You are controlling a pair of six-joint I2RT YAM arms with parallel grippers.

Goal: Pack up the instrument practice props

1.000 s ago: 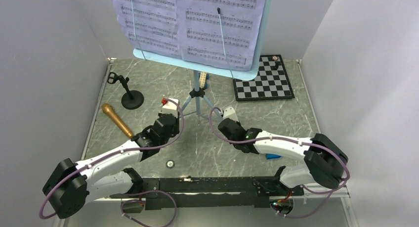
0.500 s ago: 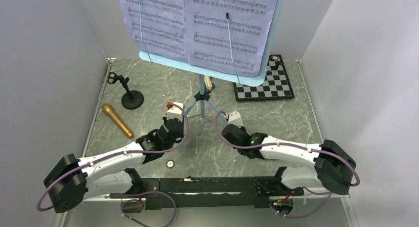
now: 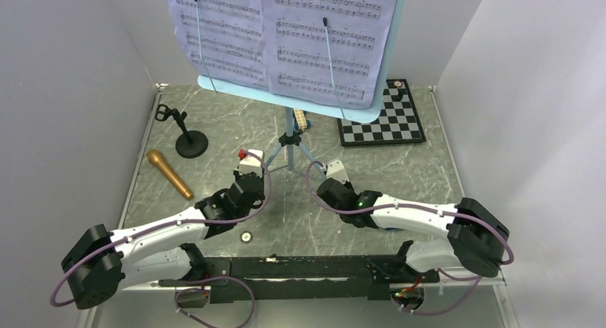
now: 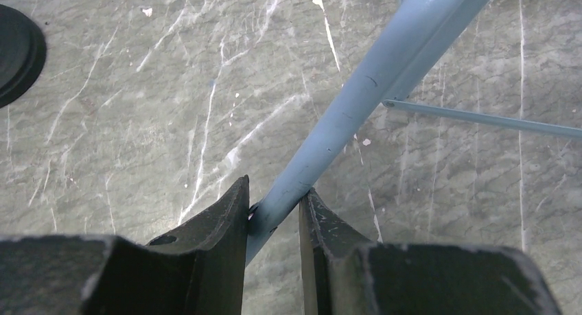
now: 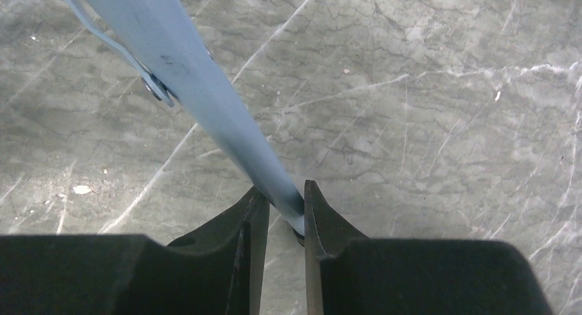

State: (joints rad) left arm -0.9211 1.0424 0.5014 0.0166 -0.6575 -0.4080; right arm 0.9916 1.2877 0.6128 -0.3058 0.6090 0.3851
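Light-blue music stand (image 3: 286, 101): pages (image 3: 286, 35) show overhead only.
Left gripper (image 4: 276, 189): clenched on seven-o'clock leg, per wrist.
Right gripper (image 5: 283, 189): clenched on five-o'clock leg.

The music stand (image 3: 361, 113) stands farther right than a second ago, and its desk and the sheet-music pages (image 3: 286, 35) have swung that way with it (though a touch back left since half a second ago). The left gripper (image 4: 274, 198) and right gripper (image 5: 278, 198), each clamped on a leg, have shifted rightward too, and the right arm's elbow sits further out.
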